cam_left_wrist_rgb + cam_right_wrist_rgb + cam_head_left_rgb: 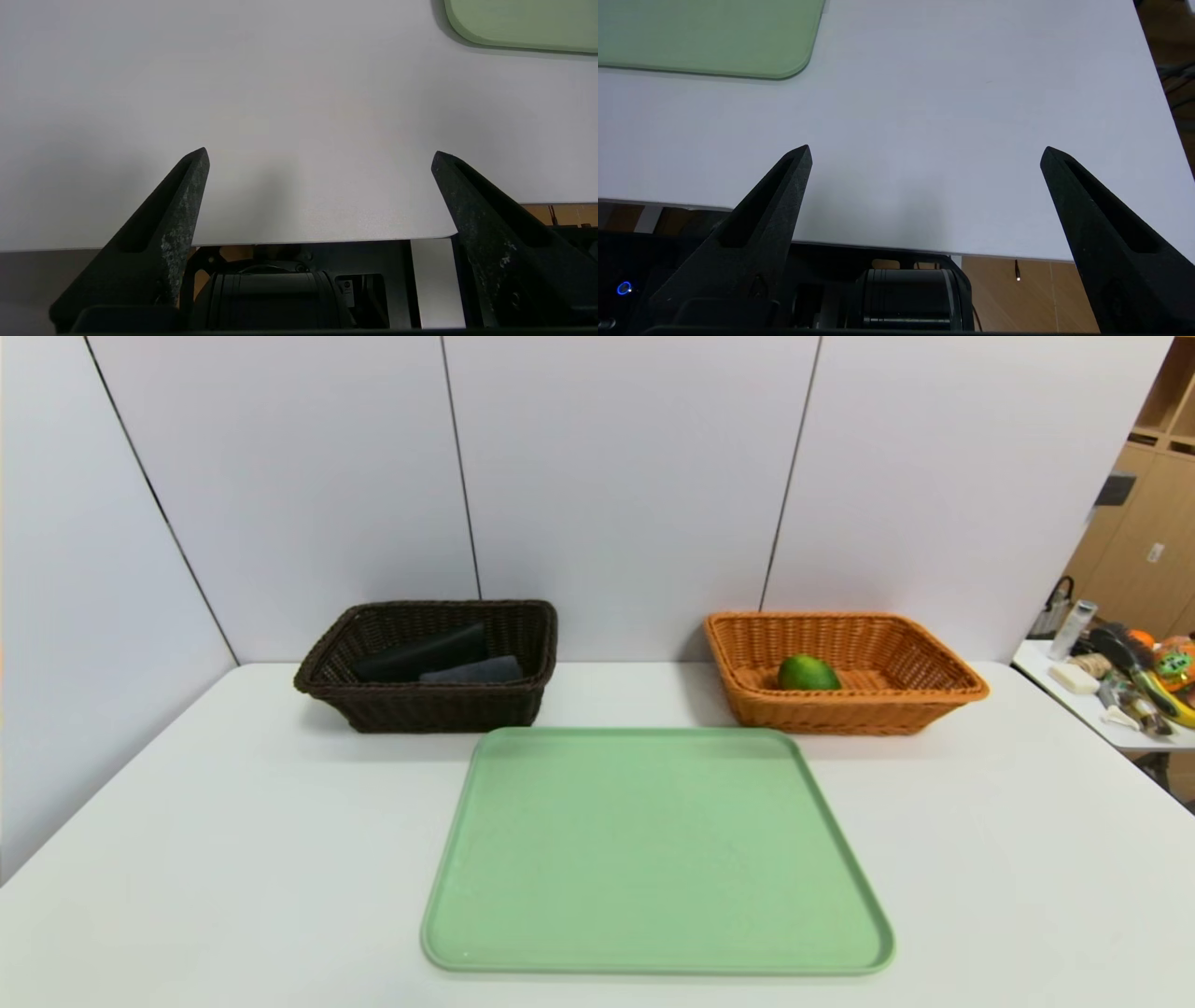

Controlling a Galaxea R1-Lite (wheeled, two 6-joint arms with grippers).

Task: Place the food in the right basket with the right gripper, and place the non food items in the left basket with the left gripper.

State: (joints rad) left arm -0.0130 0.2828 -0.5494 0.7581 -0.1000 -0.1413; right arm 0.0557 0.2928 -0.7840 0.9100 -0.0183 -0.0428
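Note:
A dark brown basket stands at the back left and holds a black flat item and a grey flat item. An orange basket at the back right holds a green round fruit. The green tray in the middle carries nothing. My left gripper hangs open over the table's near edge, left of the tray, with nothing between its fingers. My right gripper is open too, over the near edge right of the tray. Neither arm shows in the head view.
A side table at the far right carries several loose objects. White wall panels stand right behind both baskets. A corner of the tray shows in the left wrist view, and a corner of the tray in the right wrist view.

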